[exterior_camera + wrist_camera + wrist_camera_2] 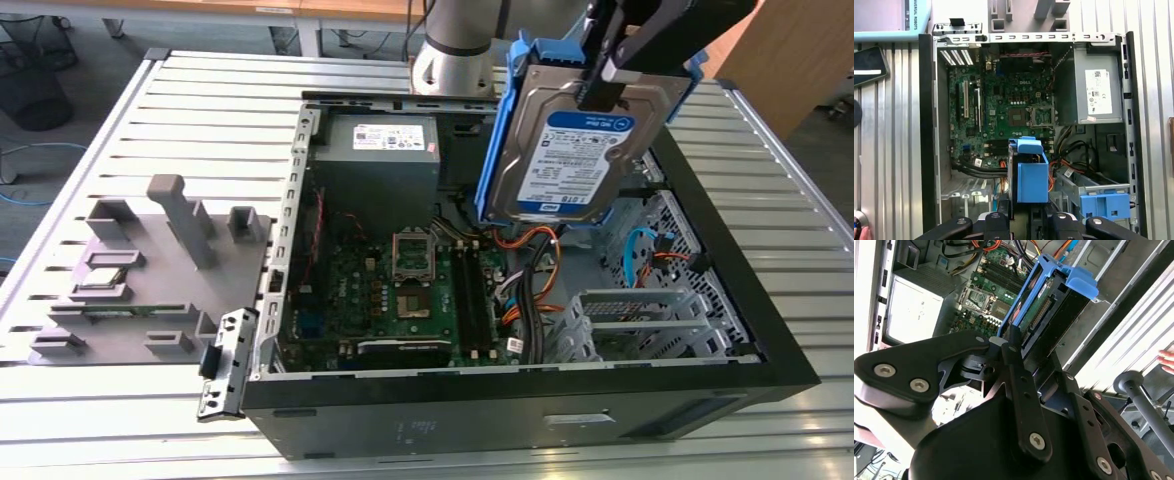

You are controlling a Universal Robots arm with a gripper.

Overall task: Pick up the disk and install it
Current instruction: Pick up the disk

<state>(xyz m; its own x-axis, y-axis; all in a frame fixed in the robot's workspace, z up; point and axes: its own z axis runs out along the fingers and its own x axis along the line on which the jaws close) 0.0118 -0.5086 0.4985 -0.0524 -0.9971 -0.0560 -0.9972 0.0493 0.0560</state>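
The black two-finger gripper [603, 85] is clamped on the flat silver-metal disk [567, 160] in its bright blue plastic frame, held upright above the open black metal computer case [534, 400]; pickup looks done, while seating it inside the case remains

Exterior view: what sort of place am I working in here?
Probably a robotics lab bench for PC assembly: an open black computer case sits on a ribbed metal table, a grey parts fixture beside it, and the gripper holds a silver hard drive in a blue carrier.
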